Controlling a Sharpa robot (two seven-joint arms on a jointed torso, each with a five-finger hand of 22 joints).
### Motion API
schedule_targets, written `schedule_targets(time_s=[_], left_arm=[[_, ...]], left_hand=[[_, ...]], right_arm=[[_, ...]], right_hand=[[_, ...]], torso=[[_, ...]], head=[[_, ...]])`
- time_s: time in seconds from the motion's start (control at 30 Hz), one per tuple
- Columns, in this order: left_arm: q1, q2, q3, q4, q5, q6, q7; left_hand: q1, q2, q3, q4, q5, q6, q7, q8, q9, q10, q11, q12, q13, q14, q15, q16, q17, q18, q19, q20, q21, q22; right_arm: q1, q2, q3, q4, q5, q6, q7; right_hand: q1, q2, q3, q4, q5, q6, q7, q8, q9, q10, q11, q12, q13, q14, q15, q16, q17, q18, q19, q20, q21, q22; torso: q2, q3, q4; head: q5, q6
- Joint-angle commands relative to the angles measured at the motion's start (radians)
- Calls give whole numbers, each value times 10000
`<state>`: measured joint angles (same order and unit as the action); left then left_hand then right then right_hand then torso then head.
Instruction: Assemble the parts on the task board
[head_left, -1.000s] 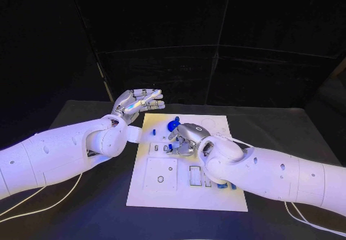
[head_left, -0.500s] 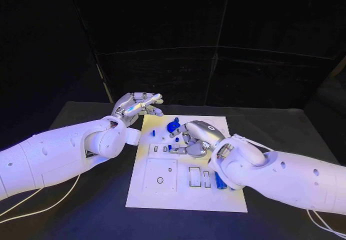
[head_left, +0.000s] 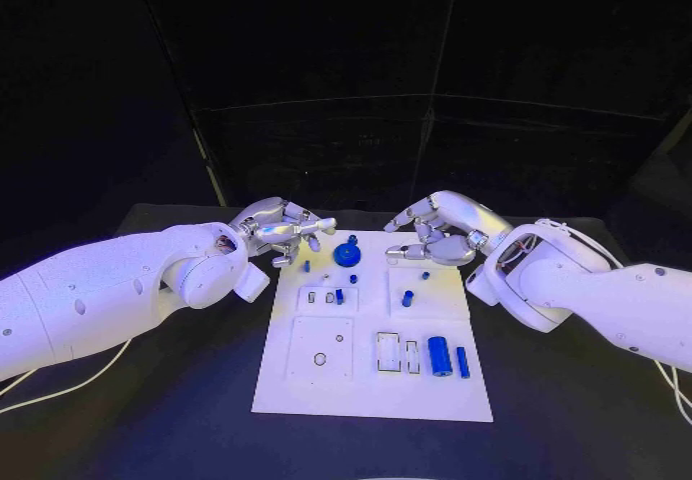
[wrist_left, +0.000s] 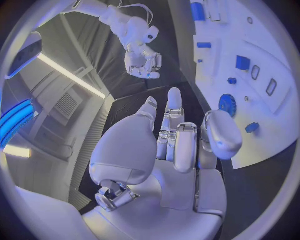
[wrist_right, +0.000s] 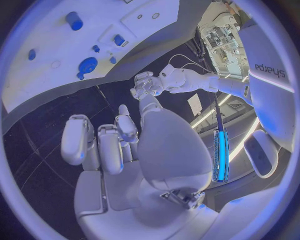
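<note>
Both hands are up off the board right now. The left hand (head_left: 284, 231) sits just off the far left corner of the task board (head_left: 325, 385), over the black worktop (head_left: 144, 430); its fingers are loosely curled in and there's nothing in them as far as the wrist view shows. The right hand (head_left: 440, 230) hovers above the far right edge of the board, fingers also curled inward and holding nothing.

On the board itself: a round blue gear (head_left: 346, 255) sits near the far edge, about in the middle, with a small blue peg (head_left: 306, 266) to its left and another tiny blue bit (head_left: 353, 279) just nearer than it. A small blue piece (head_left: 408, 297) lies right of centre, with another little one (head_left: 424, 274) just beyond it. Nearer in, toward the right side, a fat blue cylinder (head_left: 438, 356) lies beside a thin blue rod (head_left: 462, 361), almost parallel to each other, not touching.
</note>
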<state>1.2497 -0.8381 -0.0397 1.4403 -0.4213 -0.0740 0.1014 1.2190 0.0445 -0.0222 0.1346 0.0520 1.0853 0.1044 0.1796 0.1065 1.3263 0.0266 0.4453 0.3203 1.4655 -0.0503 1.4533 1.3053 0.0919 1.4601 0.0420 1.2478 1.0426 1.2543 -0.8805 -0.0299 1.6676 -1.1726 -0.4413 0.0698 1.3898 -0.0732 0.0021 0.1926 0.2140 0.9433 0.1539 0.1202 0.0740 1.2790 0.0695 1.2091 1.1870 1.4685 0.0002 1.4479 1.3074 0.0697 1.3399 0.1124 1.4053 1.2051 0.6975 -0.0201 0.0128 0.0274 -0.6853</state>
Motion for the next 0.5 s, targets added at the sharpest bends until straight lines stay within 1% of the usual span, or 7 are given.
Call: schedule_targets(time_s=[0.03, 0.13, 0.23, 0.27, 0.3, 0.37, 0.5], left_arm=[[107, 53, 6, 136, -3154, 965, -2332], [203, 189, 3, 157, -4142, 1091, -3210], [279, 356, -14, 132, -4650, 1245, -3934], [319, 434, -53, 117, -4802, 1280, -4184], [368, 517, -115, 95, -4931, 1307, -4417], [488, 772, -257, -1, -5178, 1411, -4977], [639, 1178, -490, -156, -5775, 1662, -5584]], left_hand=[[-151, 142, -307, 140, -85, -226, 57, 182, 155, -808, 46, 688, 743, 657, 104, 239, 1166, -249, 114, 42, 812, 1138], [-310, 186, -616, 306, -55, -247, 6, 565, 394, -1081, 13, 1559, 1452, 696, 38, 412, 1445, -356, 300, 79, 1383, 2011], [-436, 356, -882, 504, -46, -229, -150, 1134, 751, -1004, -124, 3174, 2849, 1011, -82, 1086, 2508, -546, 602, 49, 2130, 3239], [-477, 344, -1010, 546, -35, -221, -198, 1400, 932, -691, -204, 4384, 4092, 1053, -131, 1175, 2655, -587, 659, 12, 2283, 3495], [-513, 371, -1116, 591, -50, -236, -242, 1679, 1131, -523, -271, 5291, 5047, 1053, -170, 1175, 2655, -608, 680, -19, 2360, 3622], [-635, 475, -1299, 709, -32, -358, -326, 2211, 1545, -203, -358, 6683, 6561, 1053, -237, 1175, 2655, -635, 703, -63, 2453, 3780], [-793, 540, -1548, 838, -46, -713, -377, 2711, 1988, -279, -343, 7223, 7135, 1053, -232, 1175, 2655, -647, 710, -101, 2507, 3870]], right_arm=[[121, -84, 4, -249, 1783, 389, 285], [186, -121, 7, -470, 2237, 399, 226], [217, -95, 9, -633, 2432, 436, 168], [224, -77, 9, -692, 2478, 446, 147], [230, -57, 9, -748, 2514, 455, 129], [240, -11, 10, -871, 2571, 468, 79], [247, 52, 10, -1056, 2611, 485, -12]], right_hand=[[50, 143, -76, -28, 241, 62, 11, 46, -5, 28, -6, -12, -50, 538, -57, -101, 537, 109, -58, -69, -84, -92], [71, 174, -97, -31, 331, 58, 9, 50, -11, 36, -8, -9, -52, 537, -61, -111, 527, 109, -56, -75, -90, -98], [74, 180, -102, -31, 349, 58, 8, 51, -12, 43, -9, -1, -45, 539, -62, -107, 535, 108, -51, -76, -88, -93], [76, 183, -105, -31, 358, 58, 8, 51, -13, 40, -9, -6, -51, 538, -63, -111, 529, 110, -59, -77, -95, -107], [76, 183, -105, -31, 358, 58, 8, 51, -13, 40, -9, -6, -51, 538, -63, -111, 529, 110, -59, -77, -95, -107], [86, 190, -120, -35, 400, 57, 7, 54, -16, 41, -11, -7, -55, 537, -64, -121, 518, 112, -61, -79, -100, -114], [78, 194, -152, -27, 451, 55, 8, 56, -19, 36, -10, -17, -70, 537, -66, -127, 513, 113, -64, -82, -106, -124]], torso=[[-127, 45, -8], [-183, 71, 0], [-228, 88, -17], [-246, 89, -16], [-263, 92, -15], [-289, 98, -19], [-325, 105, -26]], head=[[28, -42], [29, -74], [32, -89], [33, -97], [33, -110], [52, -135], [63, -180]])
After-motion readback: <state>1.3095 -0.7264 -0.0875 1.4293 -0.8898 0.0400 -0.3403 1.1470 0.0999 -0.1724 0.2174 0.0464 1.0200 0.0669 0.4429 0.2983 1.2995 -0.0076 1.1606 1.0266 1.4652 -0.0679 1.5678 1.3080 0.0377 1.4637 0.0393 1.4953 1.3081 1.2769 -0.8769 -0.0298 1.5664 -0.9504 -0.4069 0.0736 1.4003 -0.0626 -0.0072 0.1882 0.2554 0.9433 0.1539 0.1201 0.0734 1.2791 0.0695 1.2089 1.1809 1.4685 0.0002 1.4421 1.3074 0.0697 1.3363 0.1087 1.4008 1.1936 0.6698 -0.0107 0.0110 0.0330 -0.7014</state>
